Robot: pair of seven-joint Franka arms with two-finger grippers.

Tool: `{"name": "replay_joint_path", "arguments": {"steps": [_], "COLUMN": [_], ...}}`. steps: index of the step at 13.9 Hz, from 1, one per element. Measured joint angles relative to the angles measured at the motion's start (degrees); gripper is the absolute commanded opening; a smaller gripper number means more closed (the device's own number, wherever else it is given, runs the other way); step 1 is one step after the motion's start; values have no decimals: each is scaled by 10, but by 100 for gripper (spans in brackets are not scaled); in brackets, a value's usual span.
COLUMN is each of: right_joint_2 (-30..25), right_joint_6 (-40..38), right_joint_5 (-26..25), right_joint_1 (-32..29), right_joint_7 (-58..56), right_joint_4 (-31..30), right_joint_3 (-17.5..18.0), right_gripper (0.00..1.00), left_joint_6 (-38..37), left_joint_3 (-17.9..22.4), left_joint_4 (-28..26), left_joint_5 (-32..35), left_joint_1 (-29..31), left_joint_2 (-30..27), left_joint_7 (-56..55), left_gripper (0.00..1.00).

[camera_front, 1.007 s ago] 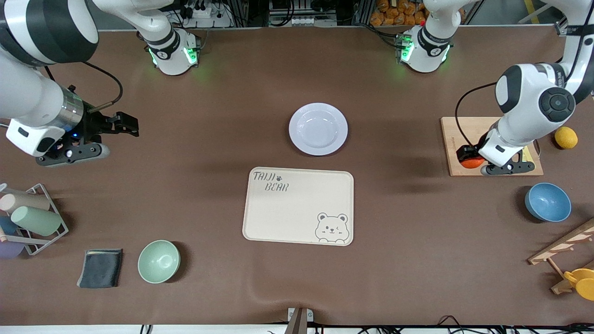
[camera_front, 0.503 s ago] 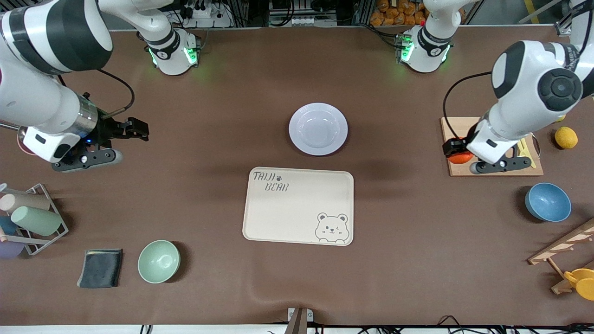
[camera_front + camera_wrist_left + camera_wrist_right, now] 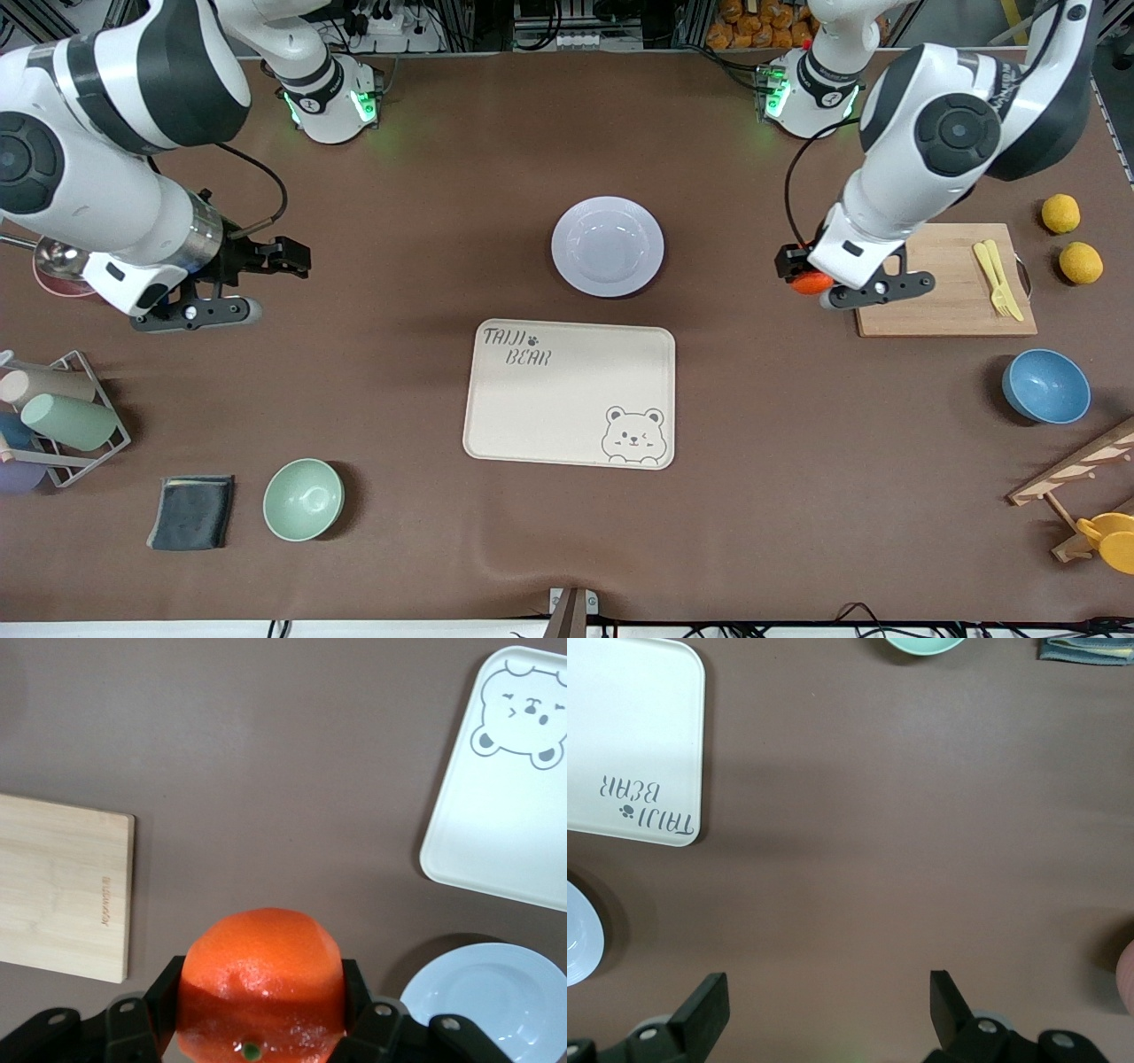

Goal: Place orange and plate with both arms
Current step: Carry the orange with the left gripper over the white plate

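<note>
My left gripper [image 3: 803,270] is shut on the bright red-orange orange [image 3: 809,283] and holds it in the air over bare table between the wooden board [image 3: 939,301] and the plate [image 3: 608,245]. In the left wrist view the orange [image 3: 260,983] fills the space between the black fingers. The pale lavender-white plate lies empty mid-table, just farther from the front camera than the cream bear tray [image 3: 570,392]; its edge shows in the left wrist view [image 3: 487,1001]. My right gripper [image 3: 288,255] is open and empty, in the air over bare table toward the right arm's end; its fingers [image 3: 704,1010] stand wide apart.
Two yellow lemons [image 3: 1060,213] lie beside the board, which carries yellow cutlery [image 3: 997,277]. A blue bowl [image 3: 1045,385] and a wooden rack [image 3: 1076,478] are at the left arm's end. A mint-green bowl [image 3: 303,499], dark cloth [image 3: 191,511] and cup rack [image 3: 53,416] are at the right arm's end.
My left gripper has lifted the orange off the wooden board and carried it toward the plate. My right gripper has moved a little toward the table's middle, still open.
</note>
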Motion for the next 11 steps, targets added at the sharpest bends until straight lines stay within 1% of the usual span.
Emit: {"name": "replay_joint_path", "arguments": {"steps": [3, 6, 9, 11], "right_joint_2": [8, 19, 32, 46], "right_joint_6": [3, 6, 9, 12], "right_joint_5": [0, 0, 0, 0], "right_joint_1": [0, 1, 13, 22], "right_joint_7": [2, 43, 83, 107], "right_joint_4": [1, 6, 13, 22], "right_joint_3": [0, 0, 0, 0], "right_gripper": [100, 100, 100, 100], "left_joint_6": [0, 0, 4, 27], "left_joint_3": [-25, -54, -61, -62], "left_joint_4": [0, 1, -1, -9], "left_joint_5": [-16, -35, -36, -36], "left_joint_1": [0, -12, -60, -101], "left_joint_2": [8, 22, 37, 49], "left_joint_7": [-38, -95, -170, -230], "left_gripper": [0, 0, 0, 0]}}
